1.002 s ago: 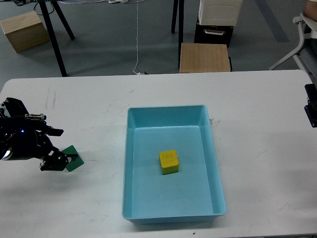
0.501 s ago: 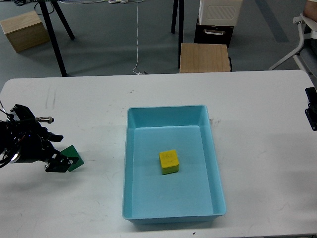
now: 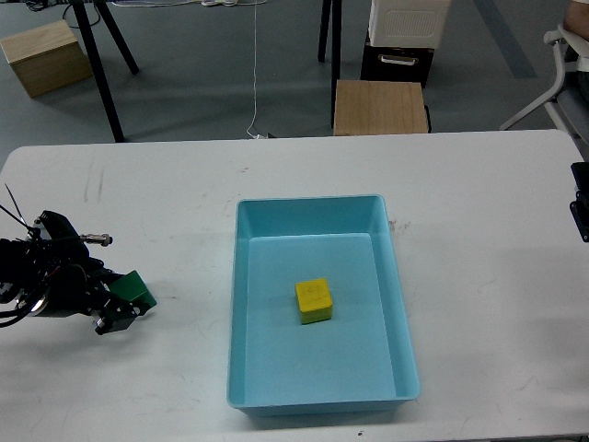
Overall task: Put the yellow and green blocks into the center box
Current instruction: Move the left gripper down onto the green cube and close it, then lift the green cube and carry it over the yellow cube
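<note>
**Left edge of bench: green block grip looks marginal**

At the far left of the bench (image 3: 184, 184), the left gripper (image 3: 118, 296) sits low on the surface with the green block (image 3: 135, 287) at its tip. One finger lies in front of the block and another seems to run behind it, so the jaws appear to be around it; whether they are clamped or merely touching, I cannot tell, since the fingers are dark and seen at a shallow angle. The block rests on the bench, tilted a little, well apart from the box.

Centre: the blue box (image 3: 241, 304) holds the yellow block (image 3: 313, 300) on its floor, near the middle. That half of the task looks done.

Far right: only a dark sliver of the right gripper (image 3: 580, 198) shows at the frame edge; state not readable.

Risks, as judged from this frame:
- Grip sits near a corner of the green block; on lift it could pivot or slip out.
- A tilted block may be pushed along the bench, not seized, if the jaws close off-centre.
- Carrying low toward the box risks clipping its near left wall and shifting it.
- Release over the yellow block could leave the green one perched or bouncing out.
</note>
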`<move>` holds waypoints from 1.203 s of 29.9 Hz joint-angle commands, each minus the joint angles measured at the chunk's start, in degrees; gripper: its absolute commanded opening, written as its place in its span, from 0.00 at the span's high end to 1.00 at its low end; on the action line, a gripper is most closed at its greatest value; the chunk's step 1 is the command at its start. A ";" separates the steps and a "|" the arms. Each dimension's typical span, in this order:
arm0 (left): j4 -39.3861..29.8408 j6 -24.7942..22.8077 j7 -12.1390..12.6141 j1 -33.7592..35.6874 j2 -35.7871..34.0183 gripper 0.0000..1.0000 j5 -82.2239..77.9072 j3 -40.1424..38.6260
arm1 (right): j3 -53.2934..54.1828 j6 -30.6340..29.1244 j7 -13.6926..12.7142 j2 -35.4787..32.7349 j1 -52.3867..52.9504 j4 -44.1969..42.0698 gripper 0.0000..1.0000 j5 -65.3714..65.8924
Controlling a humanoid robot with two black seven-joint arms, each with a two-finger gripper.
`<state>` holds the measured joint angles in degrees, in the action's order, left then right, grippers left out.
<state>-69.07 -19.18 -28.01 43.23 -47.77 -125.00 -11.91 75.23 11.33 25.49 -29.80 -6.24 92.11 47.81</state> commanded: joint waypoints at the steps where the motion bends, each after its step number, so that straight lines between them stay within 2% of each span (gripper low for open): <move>1: 0.43 0.02 0.01 0.01 0.04 0.78 0.00 -0.04 | 0.09 0.01 -0.01 0.01 0.44 0.00 0.02 0.00; 3: 0.60 0.10 0.01 0.18 -0.05 0.84 0.00 -0.13 | 0.26 0.01 -0.09 -0.52 1.31 0.00 0.02 0.00; 9: 0.43 1.77 0.01 6.58 -1.18 0.86 0.00 -0.83 | 0.53 0.01 -0.18 -4.64 8.60 -0.08 0.02 0.26; 12: -0.97 1.86 0.01 10.63 -4.69 0.86 0.00 -1.09 | 0.70 0.01 -0.18 -6.05 11.33 -0.35 0.02 0.53; 17: -6.32 1.25 0.01 20.47 -8.21 0.86 8.80 -1.01 | 0.70 3.60 -0.18 -8.25 10.90 -2.89 0.02 0.44; 24: -17.22 -0.94 0.01 26.37 -7.96 0.86 9.52 -0.83 | 0.09 7.92 -0.09 -8.17 5.37 -6.93 0.02 0.17; 26: -18.90 -3.66 0.01 26.99 -5.60 0.86 9.52 -0.74 | 0.09 7.92 -0.09 -8.17 3.26 -7.81 0.02 0.17; 29: -19.08 -8.82 0.01 27.69 1.61 0.86 8.99 -0.48 | -0.18 7.39 -0.09 -8.34 0.10 -9.40 0.02 0.17; 36: -16.71 -8.82 0.01 28.13 13.39 0.85 4.25 0.31 | -0.35 7.30 0.34 -9.49 -4.48 -11.24 0.02 0.09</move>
<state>-87.13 -27.95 -28.00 71.33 -38.65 -118.60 -12.12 74.85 18.55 25.68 -39.19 -9.24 81.52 47.97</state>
